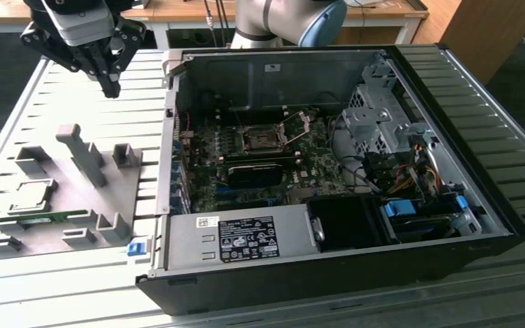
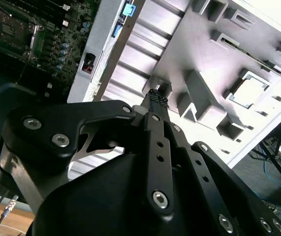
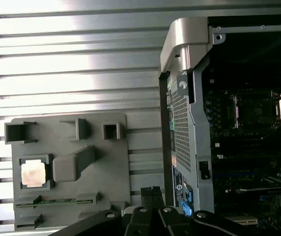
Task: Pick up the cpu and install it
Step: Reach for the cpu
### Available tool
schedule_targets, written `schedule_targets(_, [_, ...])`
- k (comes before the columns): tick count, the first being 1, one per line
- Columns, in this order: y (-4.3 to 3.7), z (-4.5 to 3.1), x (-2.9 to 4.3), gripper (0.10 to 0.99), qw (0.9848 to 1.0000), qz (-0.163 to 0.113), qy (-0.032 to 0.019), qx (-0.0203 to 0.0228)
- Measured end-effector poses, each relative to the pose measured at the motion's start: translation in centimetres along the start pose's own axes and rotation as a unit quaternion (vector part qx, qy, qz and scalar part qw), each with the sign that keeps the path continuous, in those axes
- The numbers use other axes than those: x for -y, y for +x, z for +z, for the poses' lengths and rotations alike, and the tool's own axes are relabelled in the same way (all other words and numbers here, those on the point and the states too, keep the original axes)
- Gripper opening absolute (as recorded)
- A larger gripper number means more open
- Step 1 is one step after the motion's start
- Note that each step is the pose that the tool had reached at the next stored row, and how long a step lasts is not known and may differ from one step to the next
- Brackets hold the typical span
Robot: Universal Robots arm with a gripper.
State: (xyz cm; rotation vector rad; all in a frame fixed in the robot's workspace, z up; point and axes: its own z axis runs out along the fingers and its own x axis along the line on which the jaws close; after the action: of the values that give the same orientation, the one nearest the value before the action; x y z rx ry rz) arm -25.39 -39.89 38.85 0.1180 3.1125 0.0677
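jaws together, empty, apart from cpu point(image 3: 33, 174)

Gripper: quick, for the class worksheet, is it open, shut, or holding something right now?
Gripper: shut, holding nothing. The cpu lies in the grey holder, apart from the gripper.

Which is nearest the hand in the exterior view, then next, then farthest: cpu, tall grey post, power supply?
1. tall grey post, on the tray by the hand.
2. cpu, in its tray recess.
3. power supply, in the case.
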Motion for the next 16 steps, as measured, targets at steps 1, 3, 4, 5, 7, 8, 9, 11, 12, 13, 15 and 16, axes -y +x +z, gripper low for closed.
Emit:
schedule_targets(1, [0.04, 0.00, 0.00, 0.106, 1.0000, 0.000, 0.0000, 0.0000])
schedule_targets(3, [0.13, 0.00, 0.01, 0.106, 1.0000, 0.000, 0.0000, 0.0000])
schedule_targets(4, [0.18, 0.00, 0.01, 0.106, 1.0000, 0.000, 0.0000, 0.0000])
schedule_targets(5, [0.22, 0.01, 0.02, 0.106, 1.0000, 0.000, 0.0000, 0.0000])
schedule_targets(7, [0.31, 0.01, 0.02, 0.106, 1.0000, 0.000, 0.0000, 0.0000])
schedule_targets(8, [0.35, 0.01, 0.03, 0.106, 1.0000, 0.000, 0.0000, 0.0000])
schedule_targets(9, [0.39, 0.01, 0.03, 0.106, 1.0000, 0.000, 0.0000, 0.0000])
schedule_targets(11, [0.47, 0.01, 0.04, 0.106, 1.0000, 0.000, 0.0000, 0.0000])
schedule_targets(12, [0.52, 0.02, 0.04, 0.106, 1.0000, 0.000, 0.0000, 0.0000])
schedule_targets(13, [0.57, 0.02, 0.04, 0.106, 1.0000, 0.000, 0.0000, 0.0000])
schedule_targets(15, [0.65, 0.02, 0.05, 0.106, 1.0000, 0.000, 0.0000, 0.0000])
schedule_targets(16, [0.69, 0.02, 0.05, 0.106, 1.0000, 0.000, 0.0000, 0.0000])
